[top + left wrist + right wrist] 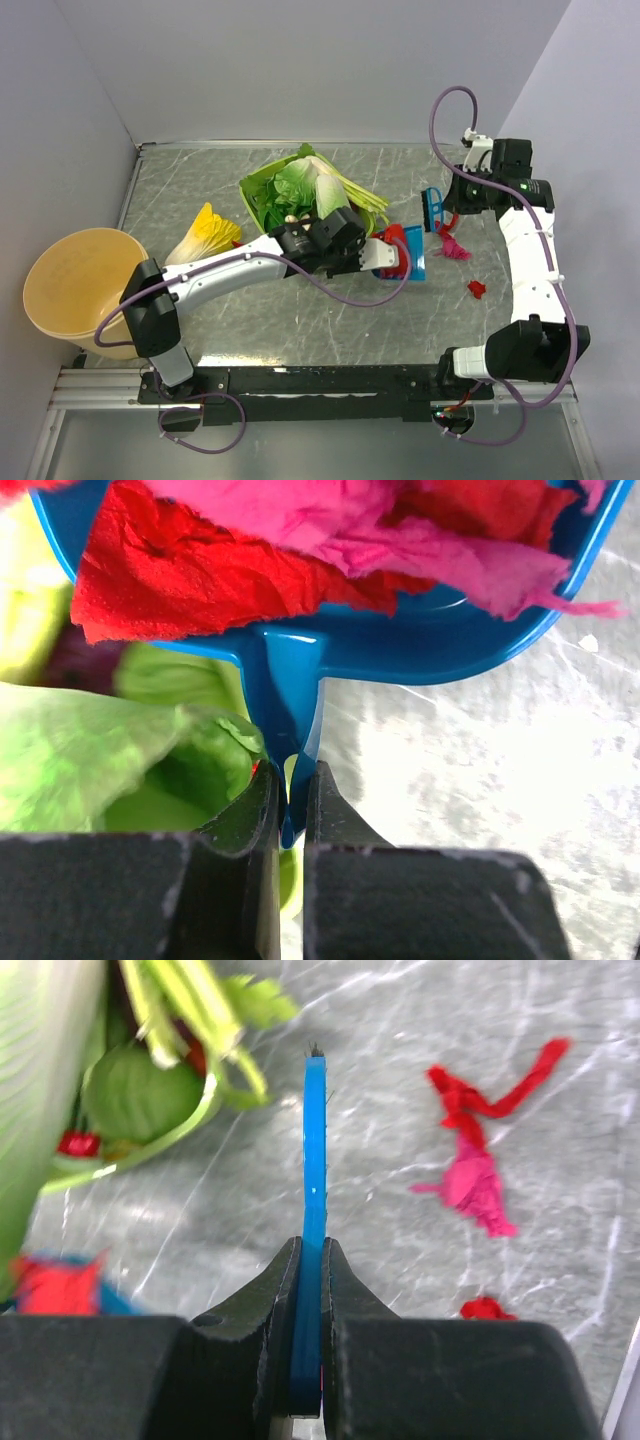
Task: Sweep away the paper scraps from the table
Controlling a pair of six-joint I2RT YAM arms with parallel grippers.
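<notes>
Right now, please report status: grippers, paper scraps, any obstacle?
Left gripper shut on dustpan, loaded. Right gripper shut on blue brush. Loose paper scraps on table. Vegetable bowl beside dustpan.

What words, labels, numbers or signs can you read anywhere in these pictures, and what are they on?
None: no readable text, brand, number or sign shows on the dustpan, the brush, the bucket or the table.
</notes>
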